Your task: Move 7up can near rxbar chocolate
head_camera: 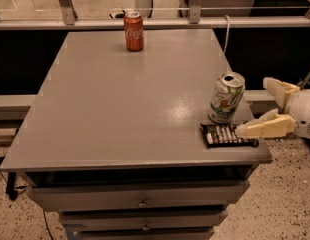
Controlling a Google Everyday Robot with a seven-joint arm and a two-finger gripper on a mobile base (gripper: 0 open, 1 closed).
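The 7up can (226, 98), silver-white with green lettering, stands upright near the right edge of the grey table (125, 99). The rxbar chocolate (229, 134), a flat black bar with white lettering, lies just in front of the can at the table's front right corner. My gripper (257, 106) is at the right of the table with its cream fingers (267, 126) spread apart. It is open and empty, just right of the can and not touching it. One finger reaches over the bar's right end.
A red Coca-Cola can (134, 31) stands at the table's far edge. A metal rail (155, 22) runs behind the table. Drawers (140, 202) sit under the tabletop. The floor (285, 194) lies to the right.
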